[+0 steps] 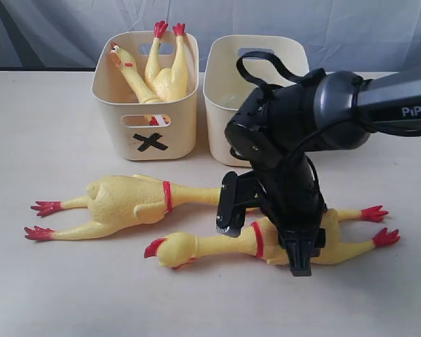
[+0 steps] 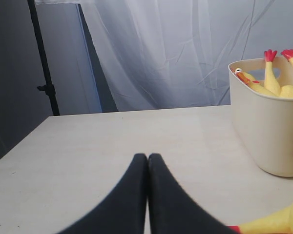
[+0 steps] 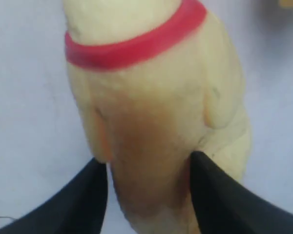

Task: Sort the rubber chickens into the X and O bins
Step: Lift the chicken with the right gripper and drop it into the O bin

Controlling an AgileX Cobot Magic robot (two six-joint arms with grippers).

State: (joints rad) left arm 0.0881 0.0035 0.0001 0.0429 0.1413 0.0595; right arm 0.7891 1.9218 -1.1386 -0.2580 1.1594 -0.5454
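Note:
A whole rubber chicken [image 1: 196,246] [image 3: 151,97] lies on the table at the front with its head to the left. My right gripper [image 1: 300,265] [image 3: 149,158] reaches down over its body, its fingers still closing around it. Behind it lies a second chicken [image 1: 126,200], feet left, its neck end hidden by the arm. The X bin [image 1: 174,133] [image 2: 263,131] holds a feet-up chicken [image 1: 168,74] and a head and neck [image 1: 123,64]. The other bin [image 1: 221,105] stands beside it, its mark hidden. My left gripper [image 2: 147,157] is shut and empty above bare table.
The right arm [image 1: 337,112] crosses in front of the O bin. A yellow chicken leg [image 2: 283,219] shows in the left wrist view. A grey curtain [image 1: 323,28] hangs behind the table, and a dark stand [image 2: 45,73] stands off the table's far corner.

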